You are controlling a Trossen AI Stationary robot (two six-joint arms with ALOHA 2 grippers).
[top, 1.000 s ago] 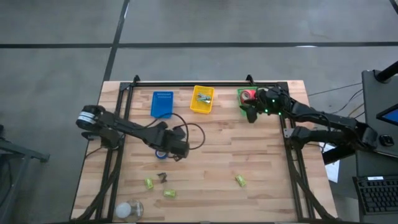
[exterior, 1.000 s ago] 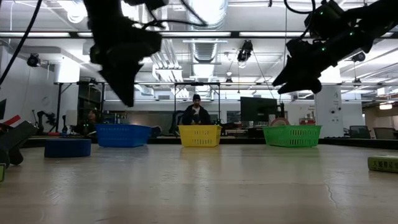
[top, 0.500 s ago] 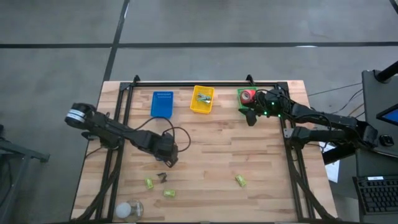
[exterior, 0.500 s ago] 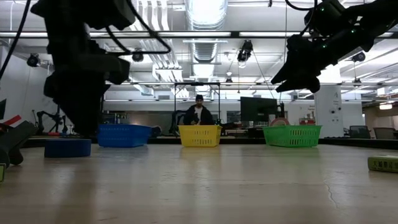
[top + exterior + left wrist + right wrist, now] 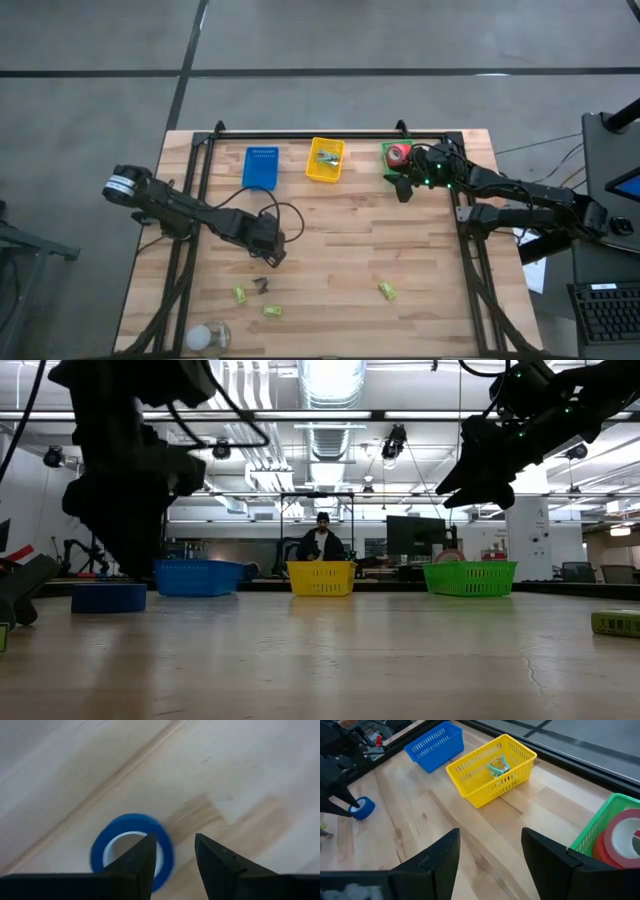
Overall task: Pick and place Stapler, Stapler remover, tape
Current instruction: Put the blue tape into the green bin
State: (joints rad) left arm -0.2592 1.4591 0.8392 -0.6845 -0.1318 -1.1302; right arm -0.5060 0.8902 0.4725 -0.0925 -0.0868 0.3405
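The blue tape roll (image 5: 130, 822) lies flat on the wooden table, also visible in the low view (image 5: 108, 598) and far off in the right wrist view (image 5: 362, 807). My left gripper (image 5: 175, 840) is open and hovers low over it (image 5: 130, 565). One finger stands above the ring's rim and the other outside it. In the high view the left gripper (image 5: 268, 250) hides the roll. My right gripper (image 5: 403, 188) is open and raised beside the green basket (image 5: 385, 150), which holds a red tape roll (image 5: 620, 837).
A blue basket (image 5: 261, 167) and a yellow basket (image 5: 325, 160) holding a teal tool (image 5: 497, 768) stand along the far edge. Yellow-green staplers (image 5: 240, 294) (image 5: 272, 311) (image 5: 386, 290) and a dark staple remover (image 5: 261, 285) lie near the front. A clear object (image 5: 208, 336) sits at the near left corner.
My left gripper has moved toward the table's left and down, coming over the blue tape roll, which it now covers in the high view. The roll has stayed in place. My right gripper has kept still.
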